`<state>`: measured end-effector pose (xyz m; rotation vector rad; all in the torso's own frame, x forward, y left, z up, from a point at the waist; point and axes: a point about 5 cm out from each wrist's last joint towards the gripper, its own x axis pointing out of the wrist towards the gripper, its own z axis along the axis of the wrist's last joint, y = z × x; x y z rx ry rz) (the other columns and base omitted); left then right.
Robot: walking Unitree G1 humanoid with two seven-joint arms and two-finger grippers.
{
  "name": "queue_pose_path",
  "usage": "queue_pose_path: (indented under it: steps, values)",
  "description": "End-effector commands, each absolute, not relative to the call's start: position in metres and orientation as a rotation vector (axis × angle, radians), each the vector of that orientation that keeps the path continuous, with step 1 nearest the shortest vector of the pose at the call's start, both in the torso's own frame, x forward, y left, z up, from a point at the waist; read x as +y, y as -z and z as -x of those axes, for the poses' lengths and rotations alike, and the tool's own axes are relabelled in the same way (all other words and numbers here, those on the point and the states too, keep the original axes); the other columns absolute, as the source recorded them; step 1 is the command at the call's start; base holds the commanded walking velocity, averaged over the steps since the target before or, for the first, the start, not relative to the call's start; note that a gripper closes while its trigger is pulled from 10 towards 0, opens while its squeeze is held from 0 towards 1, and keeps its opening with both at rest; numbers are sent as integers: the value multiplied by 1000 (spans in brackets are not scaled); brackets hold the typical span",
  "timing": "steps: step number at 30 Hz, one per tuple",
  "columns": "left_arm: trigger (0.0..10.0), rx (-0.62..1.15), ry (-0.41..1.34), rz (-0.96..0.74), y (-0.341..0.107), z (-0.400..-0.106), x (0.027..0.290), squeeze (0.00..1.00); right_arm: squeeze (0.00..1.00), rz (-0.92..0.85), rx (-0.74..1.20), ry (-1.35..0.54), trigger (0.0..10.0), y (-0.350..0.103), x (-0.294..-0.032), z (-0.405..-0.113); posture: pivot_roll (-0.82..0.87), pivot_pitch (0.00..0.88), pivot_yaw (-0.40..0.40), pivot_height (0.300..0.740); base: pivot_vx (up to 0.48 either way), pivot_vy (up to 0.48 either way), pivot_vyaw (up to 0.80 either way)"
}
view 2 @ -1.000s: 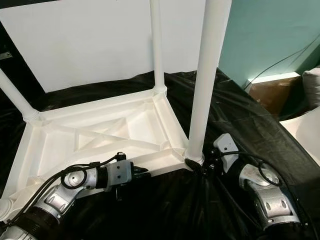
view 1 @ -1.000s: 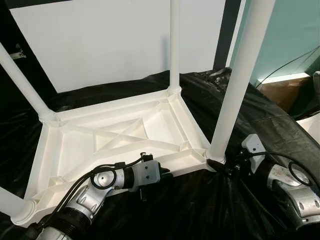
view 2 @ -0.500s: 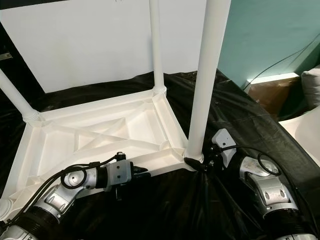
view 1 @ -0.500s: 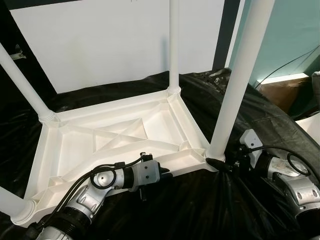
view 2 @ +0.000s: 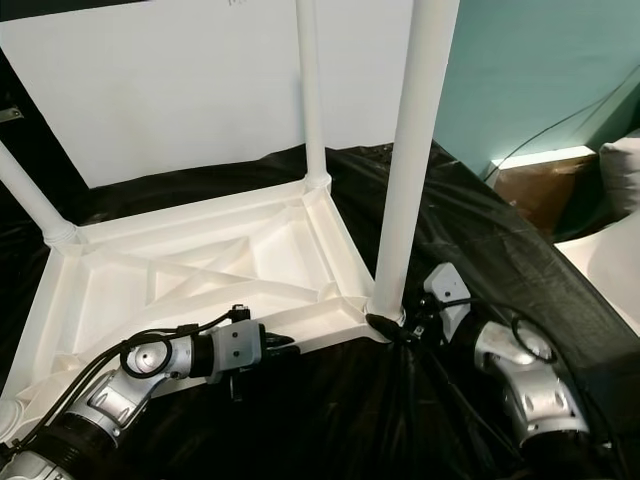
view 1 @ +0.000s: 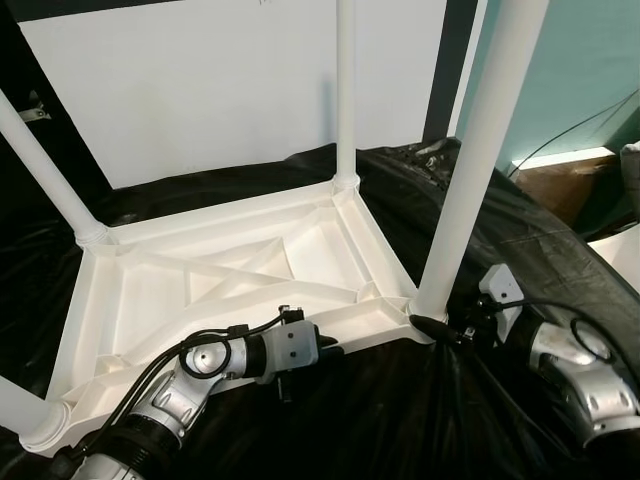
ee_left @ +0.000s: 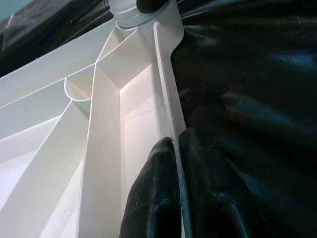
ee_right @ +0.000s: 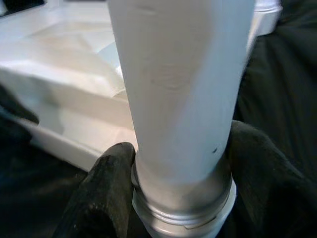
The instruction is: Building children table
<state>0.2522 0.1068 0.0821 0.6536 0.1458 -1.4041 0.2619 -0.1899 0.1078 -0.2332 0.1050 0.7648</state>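
Black plastic sheeting (view 1: 400,420) covers the surface before you, with a white wall panel (view 1: 200,90) behind it and a teal wall (view 1: 580,70) at the right. On the sheeting lies the white children's table (view 1: 230,275), upside down, its ribbed underside facing up and its legs rising from the corners. At the far left corner you see one leg (view 1: 45,165) leaning outward; at the near left corner only the base of another leg (view 1: 25,412) is visible. Your left gripper (view 1: 333,349) sits at the table's near edge, its fingers (ee_left: 153,198) clenched on the thin rim wall, one inside and one outside. Past it, the far right leg (view 1: 346,90) stands upright at the far right corner. At the near right corner, the near right leg (view 1: 478,150) rises out of frame; your right gripper (view 1: 440,327) grasps it just above its socket collar (ee_right: 183,210), a finger on each side. A brown cardboard box (view 1: 565,185) sits at the far right, off the sheeting.
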Motion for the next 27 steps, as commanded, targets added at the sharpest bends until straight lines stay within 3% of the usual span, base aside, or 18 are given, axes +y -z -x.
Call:
queue_pose_path:
  steps: [1,2,3,4,7,17,21,22,24,25,26,27]
  values:
    - [10000,499,1492,-641,-26,-221,126,0,0,127,91,-676,0,-102,-179,-261,-36,7,6,740,0,0,0]
    - [10000,497,1492,-642,-27,-221,126,0,0,67,65,-507,0,-99,-182,-263,-33,9,5,740,0,0,0]
    - [10000,497,1492,-642,-27,-221,126,0,0,67,65,-507,0,-99,-182,-263,-33,9,5,740,0,0,0]
    - [10000,495,1493,-641,-27,-221,126,0,0,-4,50,-218,0,-89,-183,-255,-31,10,5,740,0,0,0]
    - [10000,496,1493,-640,-27,-221,126,0,0,-38,71,-60,0,-79,-177,-243,-30,9,5,740,0,0,0]
    - [10000,501,1489,-648,-26,-223,127,0,0,-13,53,176,0,-82,-176,-244,-29,2,8,740,0,0,0]
    - [10000,498,1488,-646,-27,-223,126,0,0,2,43,168,0,-84,-171,-245,-29,2,5,740,0,0,0]
    - [10000,498,1488,-644,-27,-223,126,0,0,12,38,145,4157,-86,-168,-246,-30,2,3,740,0,0,0]
    - [10000,498,1488,-642,-27,-222,125,0,0,22,33,116,4157,-87,-165,-247,-31,1,2,740,0,0,0]
    - [10000,498,1488,-641,-27,-222,125,0,0,31,33,94,10000,-87,-164,-248,-33,2,0,740,0,0,0]
    - [10000,498,1489,-640,-27,-222,125,0,0,37,34,84,10000,-87,-163,-249,-33,2,0,740,0,0,0]
    - [10000,499,1489,-638,-27,-222,125,0,1000,34,15,42,10000,-91,-164,-252,-36,4,-2,740,0,0,0]
